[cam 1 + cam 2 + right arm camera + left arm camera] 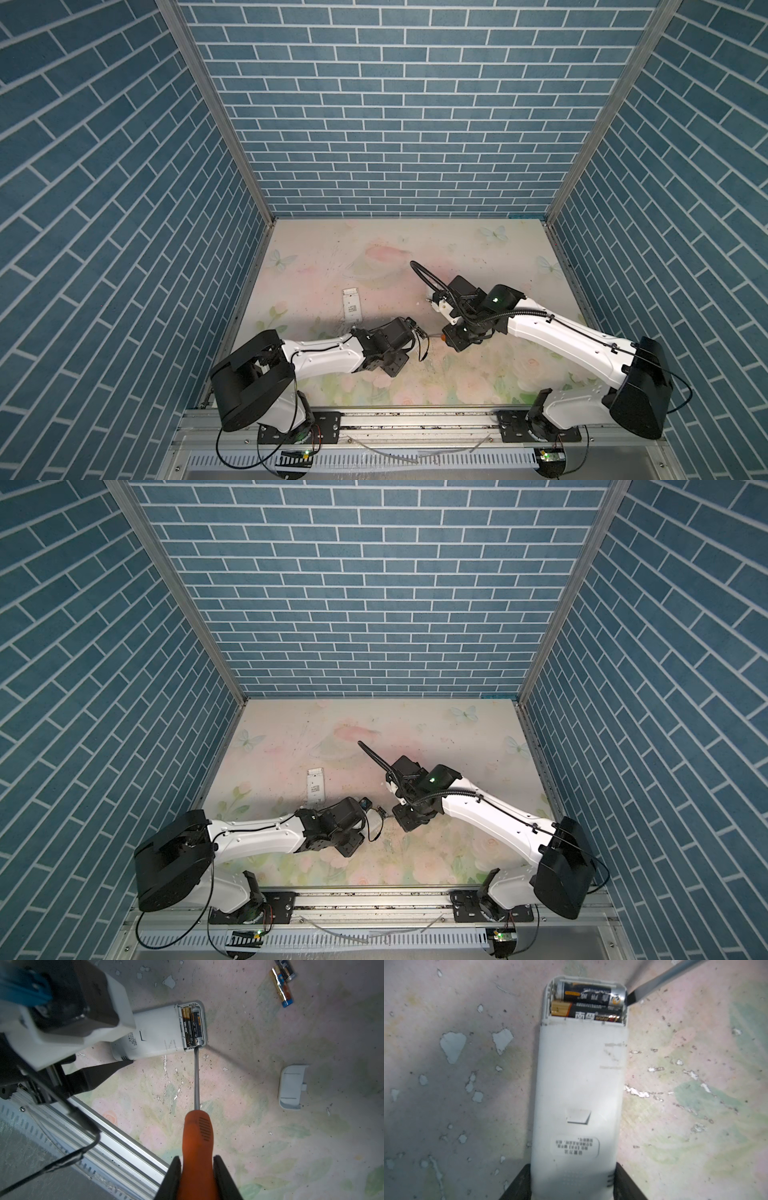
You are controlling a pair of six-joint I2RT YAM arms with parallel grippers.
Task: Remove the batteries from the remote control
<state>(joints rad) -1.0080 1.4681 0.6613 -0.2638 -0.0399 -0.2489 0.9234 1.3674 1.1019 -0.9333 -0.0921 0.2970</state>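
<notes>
Two batteries (589, 1004) lie side by side in the uncovered end of the remote control (579, 1084) at the near middle of the table (695, 1084), left pincer (572, 1184) clamped on its other end, right pincer (197, 1178) gripping the screwdriver (197, 1132) with tip at the battery end.

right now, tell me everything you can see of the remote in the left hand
The remote is a white plastic bar, back up, its label end clamped in the left hand. At the other end the battery bay stands open, with two dark batteries lying crosswise and the screwdriver tip at one battery's end.
</notes>
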